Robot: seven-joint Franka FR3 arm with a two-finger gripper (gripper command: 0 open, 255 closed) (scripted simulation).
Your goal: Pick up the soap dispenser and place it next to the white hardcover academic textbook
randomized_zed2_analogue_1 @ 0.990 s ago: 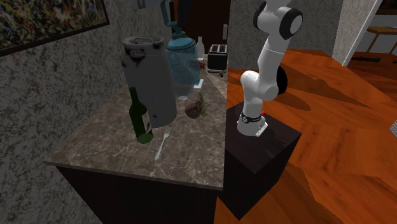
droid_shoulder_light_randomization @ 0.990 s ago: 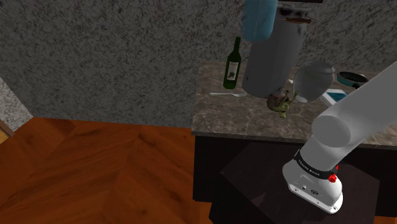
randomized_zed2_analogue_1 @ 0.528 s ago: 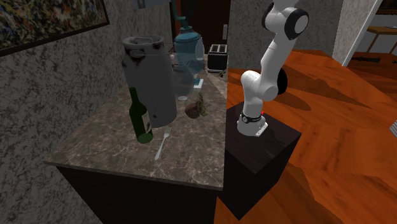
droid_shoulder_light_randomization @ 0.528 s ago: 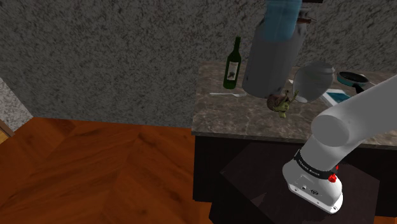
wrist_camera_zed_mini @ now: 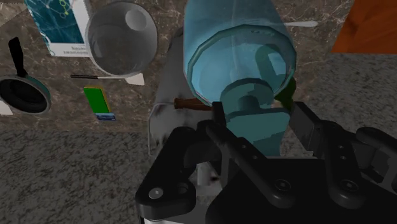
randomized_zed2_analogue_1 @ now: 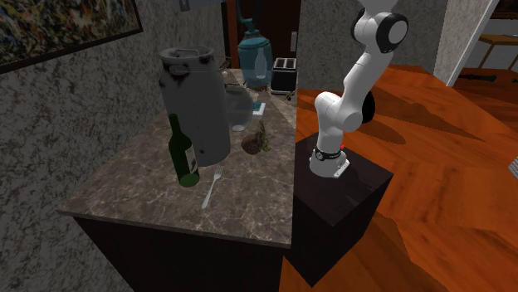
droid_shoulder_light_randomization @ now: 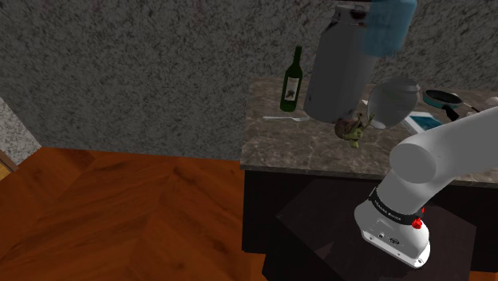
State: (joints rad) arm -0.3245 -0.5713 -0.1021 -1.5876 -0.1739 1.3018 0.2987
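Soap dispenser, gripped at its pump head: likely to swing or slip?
Probably bottom-heavy: the soap dispenser widens well beyond the gripper, so it may swing. Its translucent blue surface looks smooth, so slipping seems possible.

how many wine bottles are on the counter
1. The green wine bottle stands upright on the stone counter, beside the tall grey canister, near the fork. Others may be hidden behind the canister.

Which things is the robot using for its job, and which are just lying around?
For the job:
- soap dispenser, blue, clasped in the gripper
- textbook, where the dispenser should go

Just lying about:
- wine bottle
- fork
- grey keg
- glass bowl
- frying pan
- toaster
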